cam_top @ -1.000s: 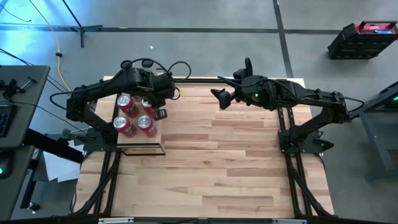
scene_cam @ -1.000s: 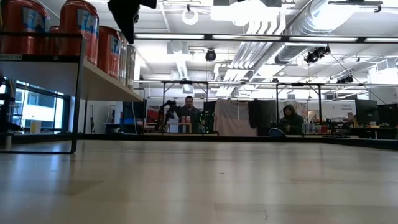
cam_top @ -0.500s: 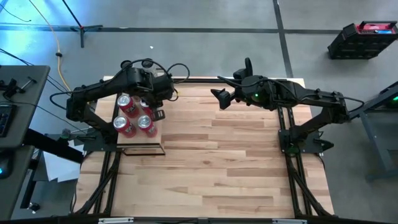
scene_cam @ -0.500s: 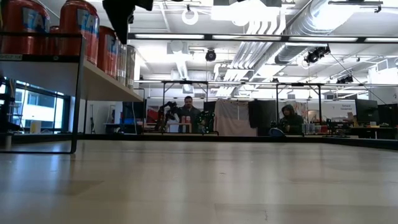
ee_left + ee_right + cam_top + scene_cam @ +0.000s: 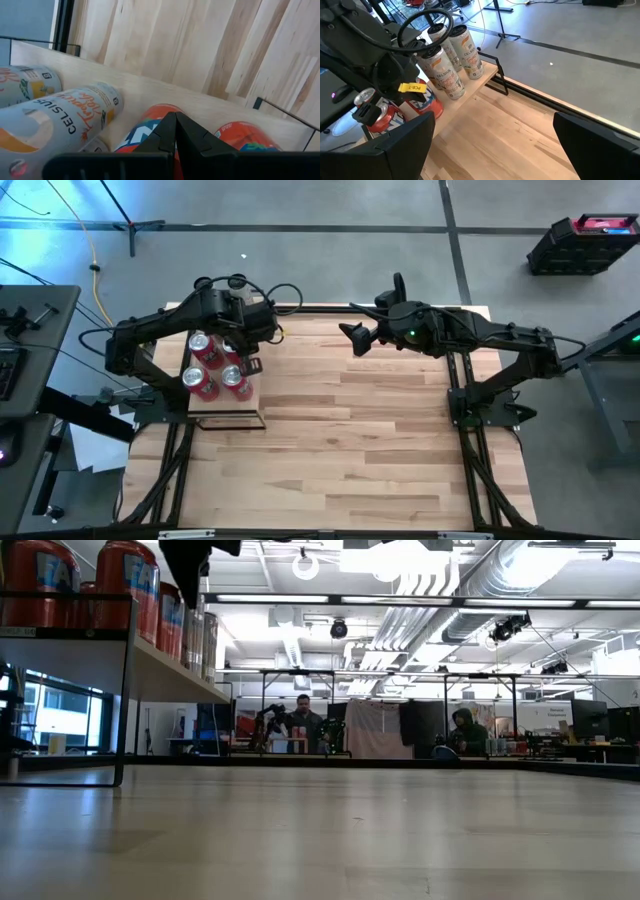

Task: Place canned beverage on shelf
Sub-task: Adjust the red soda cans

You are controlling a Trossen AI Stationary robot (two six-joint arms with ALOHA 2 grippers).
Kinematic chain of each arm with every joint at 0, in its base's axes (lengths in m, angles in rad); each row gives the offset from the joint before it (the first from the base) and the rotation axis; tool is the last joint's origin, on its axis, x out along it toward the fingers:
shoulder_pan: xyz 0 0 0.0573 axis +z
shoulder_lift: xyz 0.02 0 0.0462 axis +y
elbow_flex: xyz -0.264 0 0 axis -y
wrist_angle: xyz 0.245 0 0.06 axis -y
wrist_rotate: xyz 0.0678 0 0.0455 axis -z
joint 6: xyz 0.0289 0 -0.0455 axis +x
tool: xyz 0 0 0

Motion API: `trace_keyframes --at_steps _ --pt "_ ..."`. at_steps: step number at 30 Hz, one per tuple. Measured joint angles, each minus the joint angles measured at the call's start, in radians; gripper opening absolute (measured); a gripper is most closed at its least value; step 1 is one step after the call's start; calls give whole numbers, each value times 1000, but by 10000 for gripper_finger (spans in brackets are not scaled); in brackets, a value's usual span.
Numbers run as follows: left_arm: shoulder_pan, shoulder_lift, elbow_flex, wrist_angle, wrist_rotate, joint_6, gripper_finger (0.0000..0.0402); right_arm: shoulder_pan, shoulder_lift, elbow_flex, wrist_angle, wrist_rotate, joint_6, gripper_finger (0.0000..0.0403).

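High view: left gripper [image 5: 256, 363], fingers pressed together and empty, hung above the pale-wood, black-framed shelf [image 5: 228, 418] at the table's left edge. Red beverage cans [image 5: 212, 366] stood clustered there. Right gripper [image 5: 354, 340] waited spread.

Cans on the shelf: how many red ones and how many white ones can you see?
Red cans: 4
White cans: 4
Total: 8 in view; the left arm may hide more.
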Motion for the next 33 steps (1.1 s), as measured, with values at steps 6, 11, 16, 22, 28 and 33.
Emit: trace_keyframes --at_steps 6,11,16,22,28,33 --pt "-4 -29 0 12 16 -8 1 0 0 0 0 1 -10 392" --pt "-11 -83 60 12 19 -16 1 0 0 0 0 1 -10 392" --pt "-11 -174 126 15 19 -34 0 0 0 0 0 1 -10 392" --pt "-1 -308 109 -6 78 -90 0 0 0 0 0 0 -11 392" --pt "16 -395 53 -6 124 -124 0 0 0 0 0 33 -11 392" --pt "16 -438 -36 -7 118 -131 0 0 0 0 0 50 -8 392"
